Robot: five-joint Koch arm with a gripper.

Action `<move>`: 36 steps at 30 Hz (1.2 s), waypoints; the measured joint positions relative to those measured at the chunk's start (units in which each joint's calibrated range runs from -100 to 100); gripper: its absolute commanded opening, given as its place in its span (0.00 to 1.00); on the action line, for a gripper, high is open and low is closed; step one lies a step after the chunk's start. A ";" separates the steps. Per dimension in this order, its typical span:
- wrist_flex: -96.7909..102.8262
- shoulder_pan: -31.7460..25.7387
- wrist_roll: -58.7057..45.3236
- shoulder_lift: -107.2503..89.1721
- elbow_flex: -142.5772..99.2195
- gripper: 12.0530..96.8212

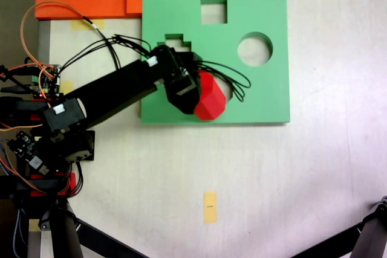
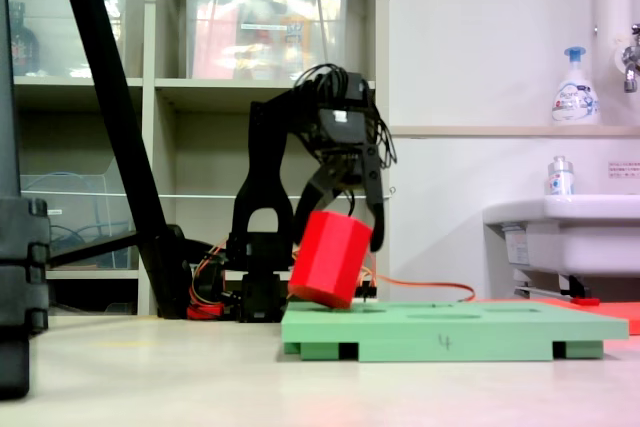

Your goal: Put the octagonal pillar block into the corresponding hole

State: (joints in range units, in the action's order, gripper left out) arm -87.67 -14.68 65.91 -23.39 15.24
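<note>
In a fixed view from above, the arm reaches from 9 o'clock over the green foam board [image 1: 254, 89]. The hand [image 1: 196, 92] grasps the octagonal pillar block [image 1: 211, 98] at the board's 6 o'clock edge, covering the corresponding hole.

In a fixed view from the side, the block [image 2: 330, 257] is tilted, its lower edge touching the board [image 2: 450, 332]. The hand [image 2: 345, 212] points down, its fingers [image 2: 376, 217] clasping the block's sides.

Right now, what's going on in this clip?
The arm's gripper holds the red block, tilted, its lower edge at or just above the green board. In the top-down fixed view the block sits over the board's lower middle, below the stepped cutout. It isn't seated in a hole yet.
</note>
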 measured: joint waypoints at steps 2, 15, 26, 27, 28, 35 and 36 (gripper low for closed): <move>1.57 -0.34 0.20 0.96 0.10 0.32; 7.24 -1.07 0.59 5.47 0.59 0.32; 8.13 -1.71 0.63 9.58 0.20 0.32; 8.13 -1.76 0.59 9.99 0.29 0.32; 8.13 -1.76 0.59 10.26 0.29 0.32; 8.32 -1.76 -1.03 12.31 0.59 0.33; 8.61 -1.71 -2.44 12.59 0.59 0.33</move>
State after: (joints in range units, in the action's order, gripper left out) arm -79.05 -16.39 63.47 -10.81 15.83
